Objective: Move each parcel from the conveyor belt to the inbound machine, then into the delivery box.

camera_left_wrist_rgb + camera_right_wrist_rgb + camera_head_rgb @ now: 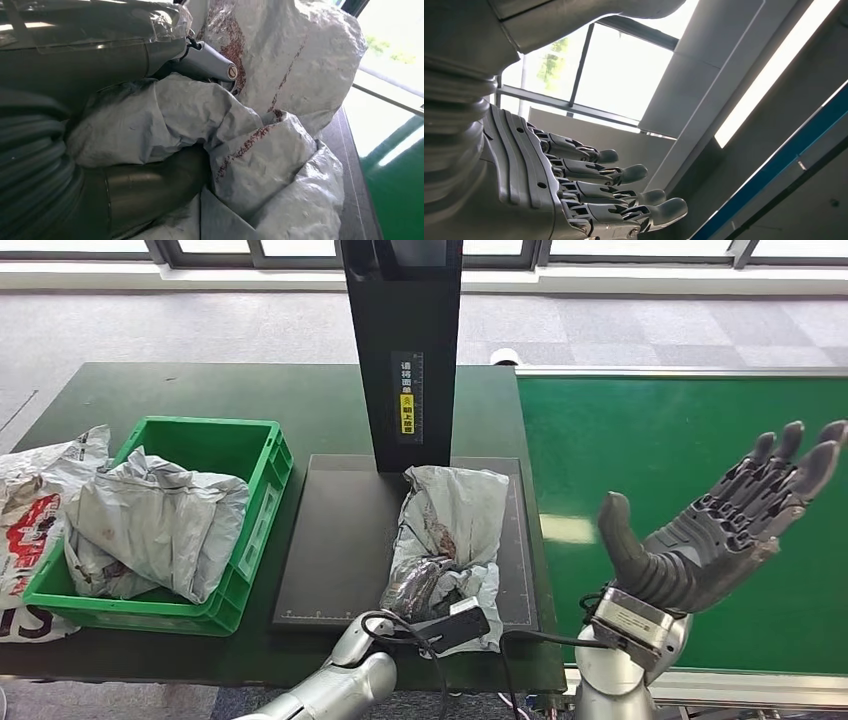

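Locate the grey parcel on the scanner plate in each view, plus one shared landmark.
Head view: grey parcel lies on the black plate, below the black column, with the left hand on its near end.
Left wrist view: the parcel fills the middle, crumpled.
Right wrist view: not in it.
Shared landmark: the green belt beside the plate.

Left hand [425, 585]: fingers buried in the crumpled parcel [448, 535]; grip hidden.
Scanner column [402, 350]: top cut off by the picture's edge.
Column label [407, 395]: print too small to read.
Printed bag [30, 515]: cut off at the left edge.
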Controlling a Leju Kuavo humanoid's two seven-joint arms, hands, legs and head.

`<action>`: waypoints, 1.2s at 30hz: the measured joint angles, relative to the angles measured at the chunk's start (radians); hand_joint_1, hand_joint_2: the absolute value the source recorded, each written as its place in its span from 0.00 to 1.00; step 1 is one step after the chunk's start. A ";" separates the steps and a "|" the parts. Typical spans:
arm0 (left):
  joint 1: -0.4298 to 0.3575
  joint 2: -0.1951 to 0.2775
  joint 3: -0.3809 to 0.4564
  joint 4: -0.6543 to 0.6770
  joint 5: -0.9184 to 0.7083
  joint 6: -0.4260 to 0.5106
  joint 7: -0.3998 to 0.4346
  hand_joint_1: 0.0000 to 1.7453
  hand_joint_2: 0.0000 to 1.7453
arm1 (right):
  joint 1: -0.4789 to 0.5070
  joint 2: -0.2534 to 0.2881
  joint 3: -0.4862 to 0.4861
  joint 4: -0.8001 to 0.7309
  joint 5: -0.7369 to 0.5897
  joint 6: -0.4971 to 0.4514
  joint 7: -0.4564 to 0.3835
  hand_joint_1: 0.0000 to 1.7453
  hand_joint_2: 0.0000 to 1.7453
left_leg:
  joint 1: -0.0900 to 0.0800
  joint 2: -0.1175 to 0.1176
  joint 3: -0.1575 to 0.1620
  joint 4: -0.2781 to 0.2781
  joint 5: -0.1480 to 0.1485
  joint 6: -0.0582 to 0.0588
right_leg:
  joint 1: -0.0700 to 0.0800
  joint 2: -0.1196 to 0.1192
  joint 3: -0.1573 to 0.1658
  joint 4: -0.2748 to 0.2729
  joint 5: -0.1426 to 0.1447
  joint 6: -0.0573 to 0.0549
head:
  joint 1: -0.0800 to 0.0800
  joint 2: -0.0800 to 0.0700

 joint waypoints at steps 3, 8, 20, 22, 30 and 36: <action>0.012 0.014 0.012 -0.032 -0.081 0.046 0.031 1.00 1.00 | -0.001 0.000 0.000 0.004 0.000 0.000 0.000 0.00 1.00 | 0.000 0.000 0.003 0.000 0.000 0.000 | 0.000 0.000 -0.002 0.000 0.000 0.000 | 0.000 0.000; 0.025 0.030 0.027 -0.063 -0.106 0.053 0.042 1.00 1.00 | -0.001 0.000 0.000 0.009 0.000 0.000 0.000 0.00 1.00 | 0.000 0.000 0.005 0.000 0.001 0.000 | 0.000 0.000 -0.003 0.000 0.001 0.000 | 0.000 0.000; 0.092 0.046 0.176 -0.239 -0.501 0.053 0.076 1.00 1.00 | -0.002 0.000 -0.001 0.013 0.000 0.000 0.000 0.00 1.00 | 0.000 0.000 0.003 0.000 0.001 0.000 | 0.000 0.000 -0.005 0.000 0.001 0.000 | 0.000 0.000; 0.120 0.042 0.266 -0.335 -0.615 0.053 0.049 1.00 1.00 | -0.002 0.000 -0.002 0.015 0.000 0.000 0.000 0.00 1.00 | 0.000 0.000 0.003 0.000 0.001 0.000 | 0.000 0.001 -0.005 0.000 0.001 0.000 | 0.000 0.000; 0.207 0.024 0.536 -0.806 -0.748 0.053 -0.012 1.00 1.00 | 0.000 -0.001 -0.021 0.021 0.004 0.000 0.000 0.00 1.00 | 0.001 0.000 0.001 0.000 0.001 -0.001 | 0.001 0.001 -0.007 0.000 0.001 0.000 | 0.000 0.000; 0.231 0.025 0.661 -1.060 -0.720 0.053 -0.034 1.00 1.00 | 0.002 -0.001 -0.034 0.026 0.006 0.000 0.000 0.00 1.00 | 0.001 -0.001 0.000 0.000 0.001 0.000 | 0.001 0.001 -0.008 0.000 0.001 0.000 | 0.000 0.000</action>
